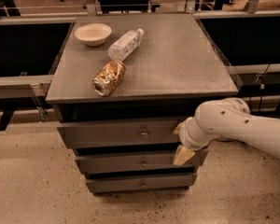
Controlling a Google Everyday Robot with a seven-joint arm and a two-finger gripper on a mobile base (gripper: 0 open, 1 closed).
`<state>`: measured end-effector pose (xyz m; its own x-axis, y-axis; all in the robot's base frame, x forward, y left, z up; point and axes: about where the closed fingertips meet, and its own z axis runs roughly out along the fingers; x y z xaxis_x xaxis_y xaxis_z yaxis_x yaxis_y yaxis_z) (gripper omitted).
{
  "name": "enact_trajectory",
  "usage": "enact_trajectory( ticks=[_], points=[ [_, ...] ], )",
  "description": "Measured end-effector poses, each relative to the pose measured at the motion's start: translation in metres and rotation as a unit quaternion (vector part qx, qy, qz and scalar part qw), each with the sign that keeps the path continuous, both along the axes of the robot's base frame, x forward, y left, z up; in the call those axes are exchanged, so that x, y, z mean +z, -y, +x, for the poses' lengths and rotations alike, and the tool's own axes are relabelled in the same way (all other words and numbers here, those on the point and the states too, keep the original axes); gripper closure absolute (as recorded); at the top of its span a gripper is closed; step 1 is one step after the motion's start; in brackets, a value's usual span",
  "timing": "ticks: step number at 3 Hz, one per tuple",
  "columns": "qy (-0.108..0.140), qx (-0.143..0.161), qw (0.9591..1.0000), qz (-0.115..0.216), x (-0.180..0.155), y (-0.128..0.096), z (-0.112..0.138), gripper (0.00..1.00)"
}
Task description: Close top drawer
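Single high view (fairly near), facing down onto cabinet (177,64), gripper (181,143) lower right.

**White arm in from the right, gripper aimed left**

The smooth white round-shelled robot arm (252,127) stretches in from the right edge, its forearm rising leftward to a bulbous joint. Past the ringed wrist, the cream-tipped two-finger gripper (180,142) points left. It sits just right of centre, a little below mid-height in the view.

A lab-like workspace is suggested by the speckled floor (28,185), metal rails (18,80) and grey cabinet (177,59); the gripper (180,142) is seen at the right end of the top drawer (112,133).
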<state>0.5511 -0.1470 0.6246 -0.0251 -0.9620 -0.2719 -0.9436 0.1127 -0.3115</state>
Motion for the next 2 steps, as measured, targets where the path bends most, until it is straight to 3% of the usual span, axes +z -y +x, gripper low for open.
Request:
enact_trajectory(
  ticks=[1,2],
  points=[
    [0.000,0.001,1.0000,0.001,0.0000,-0.0001,-0.0004,0.00],
    [0.000,0.001,1.0000,0.001,0.0000,-0.0001,-0.0004,0.00]
  ],
)
